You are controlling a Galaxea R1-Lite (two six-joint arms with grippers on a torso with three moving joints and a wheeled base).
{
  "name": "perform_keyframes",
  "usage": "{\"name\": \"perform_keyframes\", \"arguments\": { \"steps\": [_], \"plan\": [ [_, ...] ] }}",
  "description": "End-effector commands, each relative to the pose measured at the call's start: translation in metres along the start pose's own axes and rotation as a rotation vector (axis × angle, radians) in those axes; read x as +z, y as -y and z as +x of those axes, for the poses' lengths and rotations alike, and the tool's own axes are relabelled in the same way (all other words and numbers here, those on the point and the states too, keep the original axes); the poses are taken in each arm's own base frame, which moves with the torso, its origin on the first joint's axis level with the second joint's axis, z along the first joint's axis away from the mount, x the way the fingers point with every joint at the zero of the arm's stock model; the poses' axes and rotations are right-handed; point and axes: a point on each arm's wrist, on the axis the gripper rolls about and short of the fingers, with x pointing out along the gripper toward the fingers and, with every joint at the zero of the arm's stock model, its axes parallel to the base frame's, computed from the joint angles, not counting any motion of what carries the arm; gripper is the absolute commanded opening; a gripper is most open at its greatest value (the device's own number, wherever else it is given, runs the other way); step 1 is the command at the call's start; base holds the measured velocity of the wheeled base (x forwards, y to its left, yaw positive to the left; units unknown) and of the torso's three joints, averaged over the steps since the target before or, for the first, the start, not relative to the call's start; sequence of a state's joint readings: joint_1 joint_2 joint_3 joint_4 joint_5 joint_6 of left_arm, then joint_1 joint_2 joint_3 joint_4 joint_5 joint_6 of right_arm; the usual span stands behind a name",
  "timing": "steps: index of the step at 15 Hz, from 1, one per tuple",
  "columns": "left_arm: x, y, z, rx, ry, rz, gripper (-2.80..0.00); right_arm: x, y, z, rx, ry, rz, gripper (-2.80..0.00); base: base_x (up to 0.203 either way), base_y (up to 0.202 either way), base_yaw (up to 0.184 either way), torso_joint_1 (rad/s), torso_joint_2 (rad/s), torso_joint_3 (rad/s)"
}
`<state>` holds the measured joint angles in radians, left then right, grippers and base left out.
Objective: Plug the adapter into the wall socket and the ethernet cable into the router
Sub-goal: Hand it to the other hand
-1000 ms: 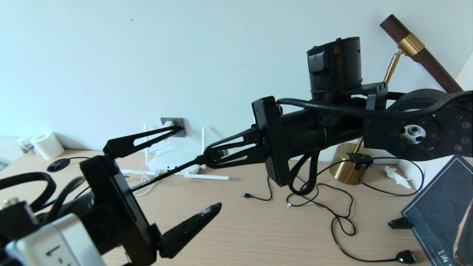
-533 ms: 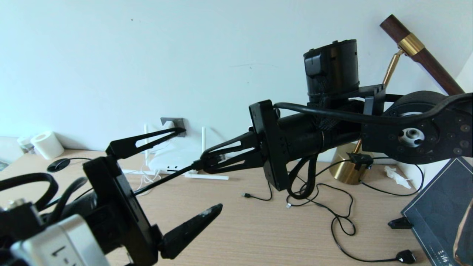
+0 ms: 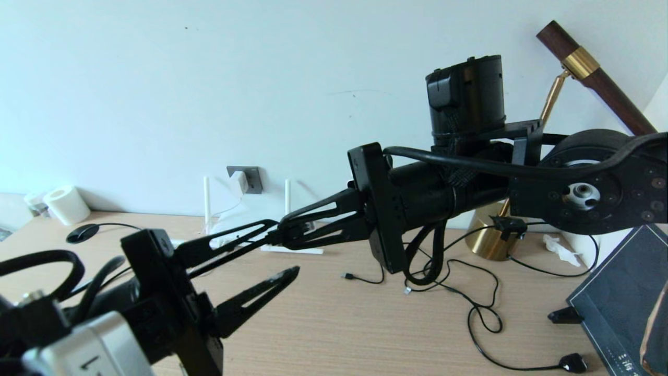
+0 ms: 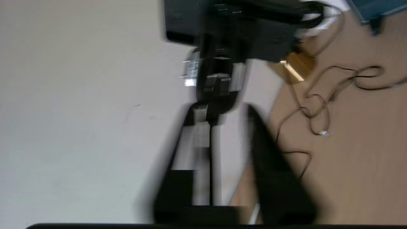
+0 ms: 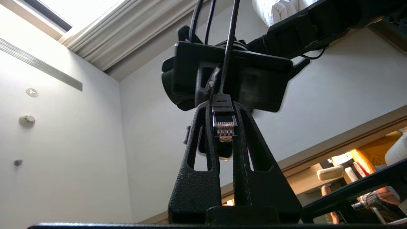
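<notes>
Adapter seated in the wall socket; ethernet plug held by the right gripper beside the router

The adapter [image 3: 239,182] sits in the wall socket [image 3: 250,179], so that half looks done; just below the socket, the router [image 3: 245,230] lies on the desk [image 3: 339,324] with its antennas up; the right gripper [image 3: 282,237] is clamped on the ethernet cable [image 5: 222,63] at its plug [image 5: 224,122], contacts inward, likely to present it for insertion; the left gripper [image 3: 284,250] reaches toward the right gripper's fingertips with jaws narrowed around the cable just behind the plug, probably to steady or take it; whether it grips I cannot tell.
</notes>
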<state>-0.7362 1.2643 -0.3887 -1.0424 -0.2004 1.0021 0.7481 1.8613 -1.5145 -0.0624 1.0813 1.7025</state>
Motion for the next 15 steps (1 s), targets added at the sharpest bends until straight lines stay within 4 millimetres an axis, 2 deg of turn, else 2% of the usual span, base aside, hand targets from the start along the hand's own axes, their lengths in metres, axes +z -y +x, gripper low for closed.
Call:
{"name": "perform_keyframes", "arguments": {
  "steps": [1,14,15],
  "plan": [
    [-0.0004,0.0006,0.0003,-0.002,0.001,0.005,-2.80,-0.0004,-0.0002,0.0001,0.000,-0.007,0.007,-2.80,0.000,0.000,0.000,0.000,0.00,0.000],
    [-0.0005,0.0024,-0.0024,-0.007,0.000,0.004,-2.80,-0.0022,0.0004,0.0022,-0.004,-0.014,-0.014,-2.80,0.000,0.000,0.000,0.000,0.00,0.000],
    [-0.0005,0.0020,-0.0028,-0.004,-0.001,0.005,-2.80,-0.0026,0.0006,0.0026,-0.007,-0.015,-0.013,0.00,0.000,0.000,0.000,0.000,0.00,0.000]
  ]
}}
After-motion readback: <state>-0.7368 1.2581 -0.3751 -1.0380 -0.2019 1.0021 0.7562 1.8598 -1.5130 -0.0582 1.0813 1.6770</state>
